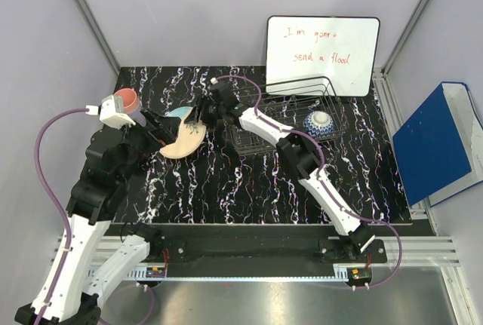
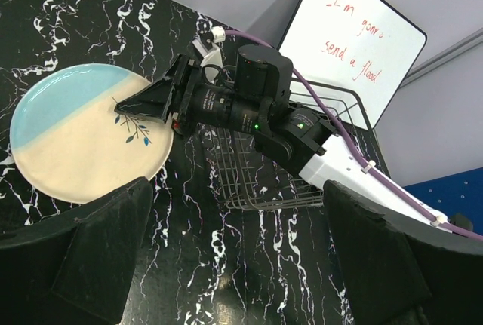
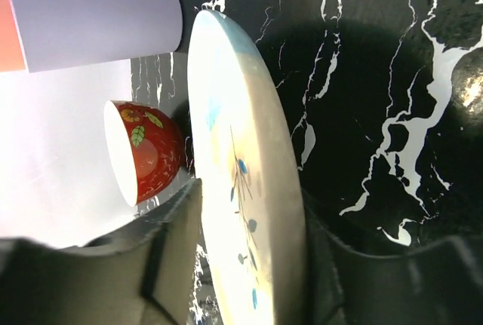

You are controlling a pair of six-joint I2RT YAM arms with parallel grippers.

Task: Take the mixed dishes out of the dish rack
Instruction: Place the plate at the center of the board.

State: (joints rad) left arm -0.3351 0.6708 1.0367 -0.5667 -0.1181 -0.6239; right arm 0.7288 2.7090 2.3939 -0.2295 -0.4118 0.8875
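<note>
The large light-blue-and-cream plate (image 1: 183,138) (image 2: 83,136) (image 3: 241,167) lies on the black marbled table, left of the black wire dish rack (image 1: 253,142) (image 2: 256,189). My right gripper (image 1: 198,118) (image 2: 132,106) (image 3: 249,265) straddles the plate's rim, one finger on each side, jaws parted. A blue-and-white patterned bowl (image 1: 321,121) sits in the rack. Beyond the plate stand a salmon-pink cup (image 1: 127,100), a lavender cup (image 3: 98,23) and a small red patterned dish (image 3: 147,151). My left gripper (image 1: 160,127) (image 2: 238,212) hangs wide open and empty above the table, near the plate's front.
A white board with red writing (image 1: 323,53) (image 2: 355,46) leans behind the rack. A blue binder (image 1: 434,144) rests off the table's right edge. Grey walls close in the left, back and right sides.
</note>
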